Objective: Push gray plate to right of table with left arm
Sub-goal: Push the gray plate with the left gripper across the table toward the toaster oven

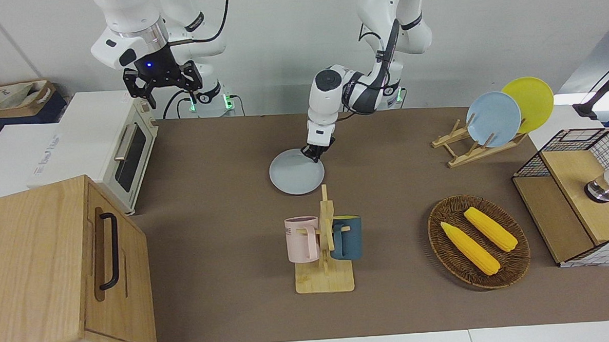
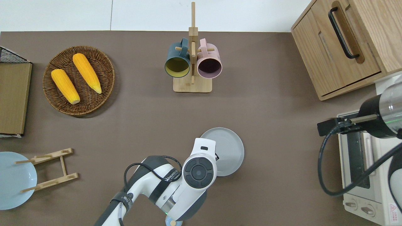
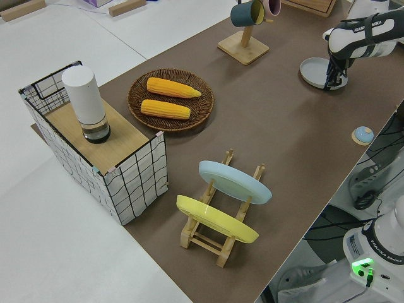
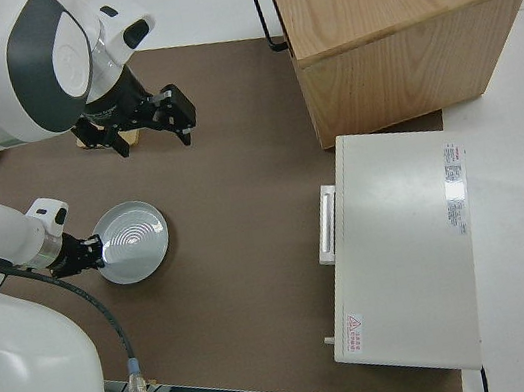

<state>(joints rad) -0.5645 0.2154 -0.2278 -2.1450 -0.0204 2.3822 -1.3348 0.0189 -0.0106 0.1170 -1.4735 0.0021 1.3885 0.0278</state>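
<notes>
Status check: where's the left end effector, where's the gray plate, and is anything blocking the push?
Left end effector down at gray plate rim, on its left-arm side. Right arm parked, end effector open. Bare table between plate and toaster oven.

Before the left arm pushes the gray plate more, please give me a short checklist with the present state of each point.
1. Left gripper is down at the edge of the gray plate toward the left arm's end: ok.
2. Plate lies flat on the table: ok.
3. Path toward the right arm's end is bare tabletop up to the toaster oven: ok.
4. Mug rack stands farther from the robots, apart from the plate: ok.
5. Right arm is parked, right gripper open: ok.
6. Left fingers open or shut: cannot tell.
</notes>
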